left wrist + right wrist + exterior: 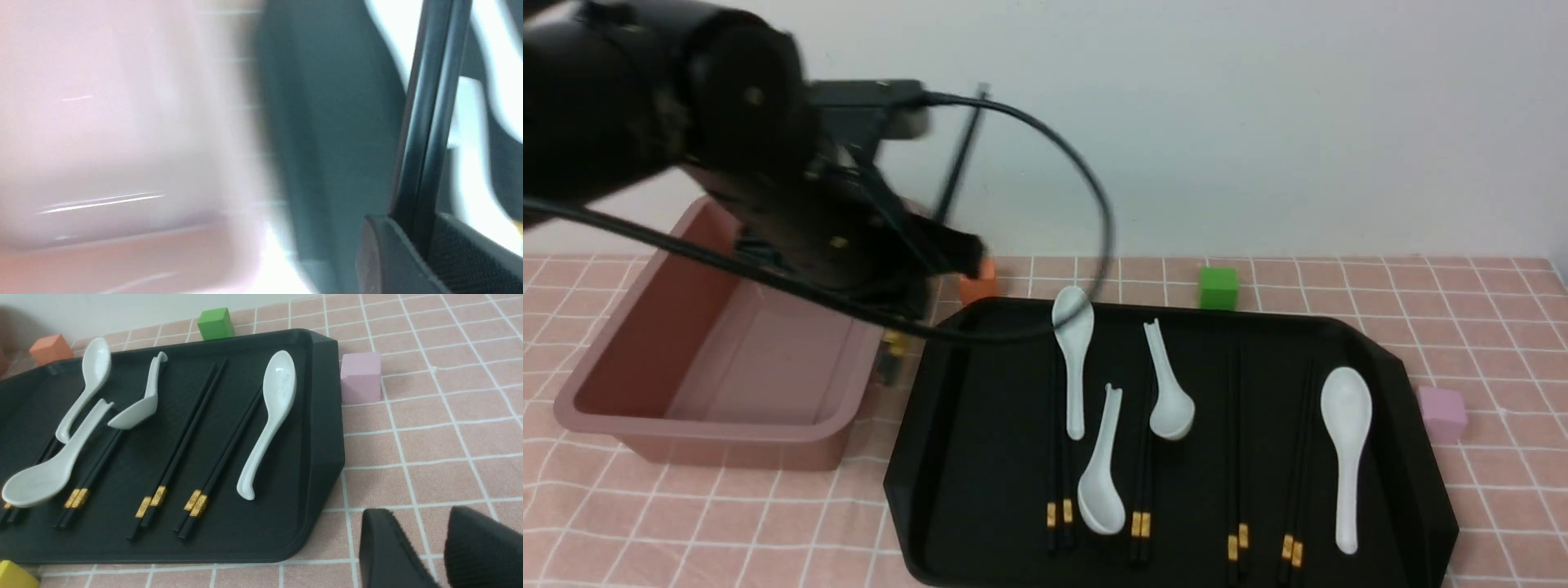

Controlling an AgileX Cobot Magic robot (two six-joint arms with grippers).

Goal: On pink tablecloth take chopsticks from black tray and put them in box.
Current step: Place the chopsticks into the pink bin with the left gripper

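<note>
Where the left pincer [421,245] hangs above the table, we see its fingers [378,257] clamped on one pair of chopsticks [427,134]. The pair passes steeply tilted through the grip, with the gold-banded ends below it. The box [645,327] lies just beneath this pincer and to its left, and the black tray [980,425] lies beneath it to the right. The tray carries four more pairs [177,451] and four white spoons [278,388]. The right pincer [421,517], its jaws apart and empty, hovers over the pink tablecloth [429,416] just off the tray's near corner.
</note>
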